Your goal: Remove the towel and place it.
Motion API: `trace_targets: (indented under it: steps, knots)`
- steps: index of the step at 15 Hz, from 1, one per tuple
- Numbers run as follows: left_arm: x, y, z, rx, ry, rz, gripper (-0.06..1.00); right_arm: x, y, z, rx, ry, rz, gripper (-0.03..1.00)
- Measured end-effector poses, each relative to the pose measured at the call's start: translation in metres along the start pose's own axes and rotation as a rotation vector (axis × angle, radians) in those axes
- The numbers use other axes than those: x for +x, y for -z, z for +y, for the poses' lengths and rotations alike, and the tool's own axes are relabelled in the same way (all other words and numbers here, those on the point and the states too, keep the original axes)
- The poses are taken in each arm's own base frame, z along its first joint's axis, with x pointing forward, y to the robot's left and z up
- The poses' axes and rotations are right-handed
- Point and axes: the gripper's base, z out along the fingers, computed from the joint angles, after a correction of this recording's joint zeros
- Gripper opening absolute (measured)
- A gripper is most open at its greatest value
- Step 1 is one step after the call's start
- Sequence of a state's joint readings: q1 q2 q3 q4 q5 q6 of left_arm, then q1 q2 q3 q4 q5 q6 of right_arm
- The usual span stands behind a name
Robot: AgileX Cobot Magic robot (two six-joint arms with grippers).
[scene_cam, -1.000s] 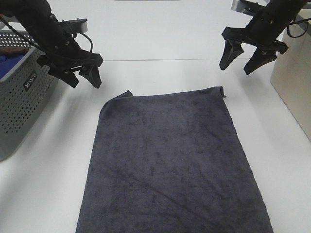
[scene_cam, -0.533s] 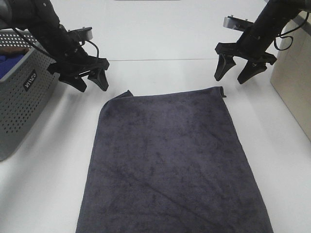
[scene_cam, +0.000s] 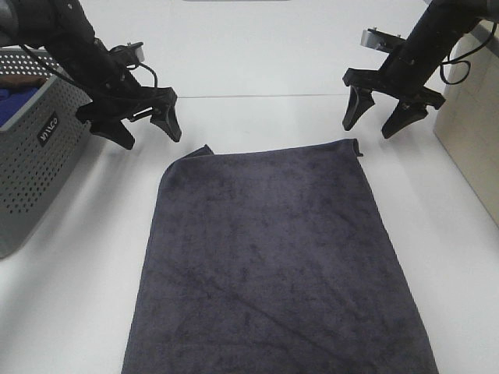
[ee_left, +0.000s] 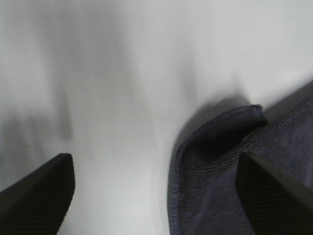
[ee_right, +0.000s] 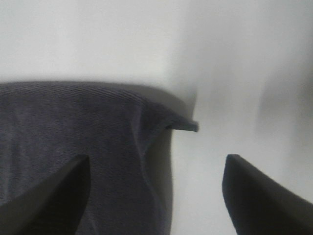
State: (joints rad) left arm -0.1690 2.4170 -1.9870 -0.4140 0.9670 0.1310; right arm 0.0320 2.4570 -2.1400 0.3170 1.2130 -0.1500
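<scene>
- Two black robot grippers hang above a white table, one over each far corner of a dark grey towel.
- The job looks barely started: the towel lies spread flat on the table, well apart from the grey perforated basket at the left edge.
- One blue cloth sits inside the basket.
- The left gripper has its jaws wide apart with nothing between them. It hovers just beyond the towel's far left corner, which curls up slightly.
- The right gripper is likewise spread and empty, just beyond the far right corner, where a small tab of hem sticks out.
- Neither gripper touches the cloth.
- The towel's near edge runs out of view, so I cannot tell how it lies there.
- Much seems left: the arms are coming down toward the two far corners, perhaps to grasp them.
</scene>
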Motion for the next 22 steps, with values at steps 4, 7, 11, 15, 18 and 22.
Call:
trace_targets:
  steps: [4, 7, 11, 15, 18, 22]
  knots:
    - [0.000, -0.009, -0.003, 0.065, 0.004, -0.004, 0.84, 0.000, -0.027, -0.010, -0.078, 0.003, 0.039, 0.73]
    - [0.004, -0.031, 0.002, 0.106, 0.021, 0.017, 0.84, 0.000, -0.035, -0.012, -0.086, 0.002, 0.054, 0.73]
    - [0.002, -0.043, -0.003, 0.217, 0.061, -0.005, 0.83, -0.001, -0.045, -0.008, -0.168, -0.006, 0.048, 0.73]
    - [0.004, -0.055, -0.019, 0.248, 0.039, 0.004, 0.76, -0.002, -0.055, -0.007, -0.227, -0.033, 0.052, 0.65]
    - [0.009, -0.066, -0.040, 0.242, -0.007, 0.009, 0.63, -0.002, -0.060, -0.006, -0.234, -0.026, 0.055, 0.49]
    - [0.011, -0.072, -0.039, 0.190, -0.047, 0.005, 0.30, -0.002, -0.063, -0.004, -0.218, -0.003, 0.060, 0.20]
